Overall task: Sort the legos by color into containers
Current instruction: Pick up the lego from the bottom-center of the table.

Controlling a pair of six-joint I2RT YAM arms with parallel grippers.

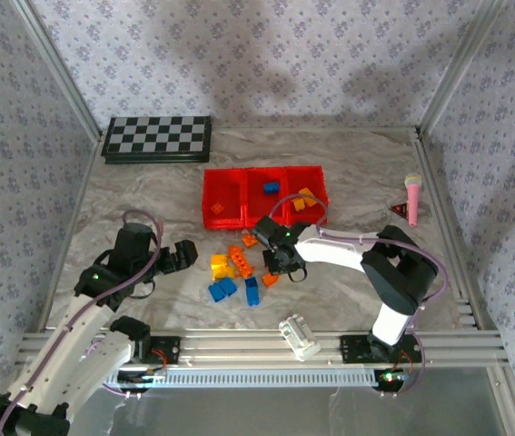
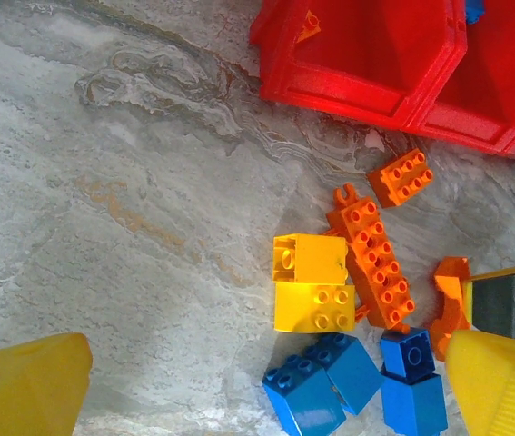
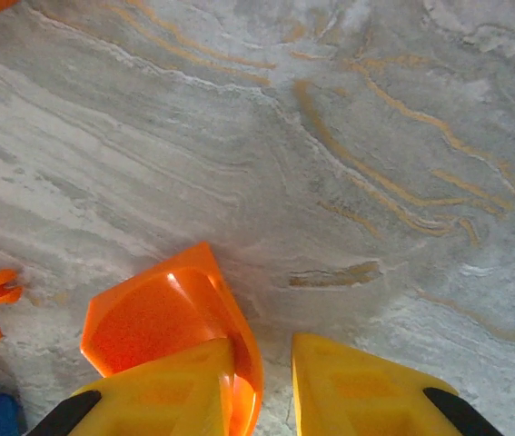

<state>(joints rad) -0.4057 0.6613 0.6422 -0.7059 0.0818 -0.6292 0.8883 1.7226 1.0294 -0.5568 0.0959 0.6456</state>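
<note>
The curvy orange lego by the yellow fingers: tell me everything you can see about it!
The curved orange lego is a shiny, smooth plastic piece with a scooped, hollow-looking face and a rounded rim. It lies on the marbled table. The right gripper is open around its near edge, and one yellow finger covers part of it. Whether they touch cannot be told.

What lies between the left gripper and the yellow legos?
Bare table, as the top external view shows: nothing lies between the left gripper and the yellow legos.
</note>
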